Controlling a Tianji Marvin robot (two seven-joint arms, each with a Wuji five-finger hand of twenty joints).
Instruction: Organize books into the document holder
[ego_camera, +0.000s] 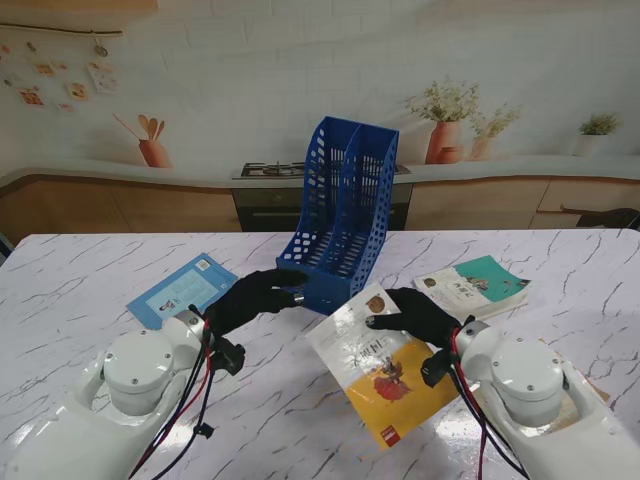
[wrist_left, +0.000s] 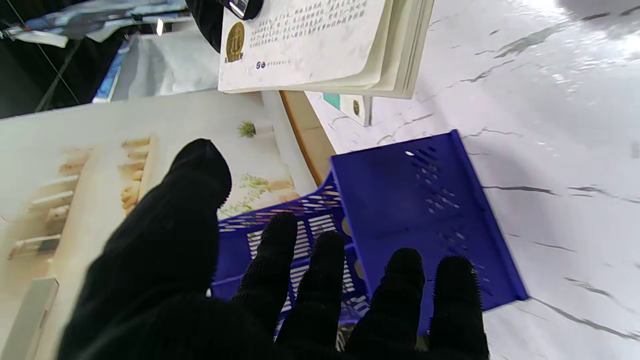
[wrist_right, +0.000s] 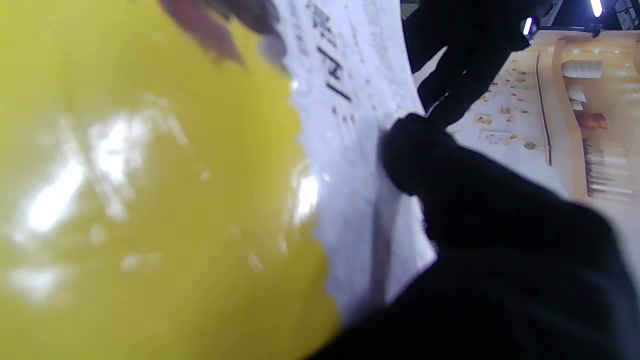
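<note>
Blue plastic two-slot document holder (ego_camera: 342, 215): upright mid-table, far side from me, both slots bookless.
Left hand (ego_camera: 254, 295): black-gloved, fingers spread, holding nothing — fingertips at the holder's low front lip.
Right hand (ego_camera: 420, 313): clamped on yellow-and-white paperback book (ego_camera: 383, 365), raised off the white marble table (ego_camera: 90, 270), tilted.
Teal-covered book (ego_camera: 474, 284): flat, right of holder.
Light-blue booklet (ego_camera: 183, 289): flat, left — beside left hand.

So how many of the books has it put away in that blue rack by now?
None yet: the blue rack looks empty. The right hand holds the yellow-and-white book, lifted toward it, while the left hand is open near the rack's front. The blue book and teal book remain on the table.
</note>
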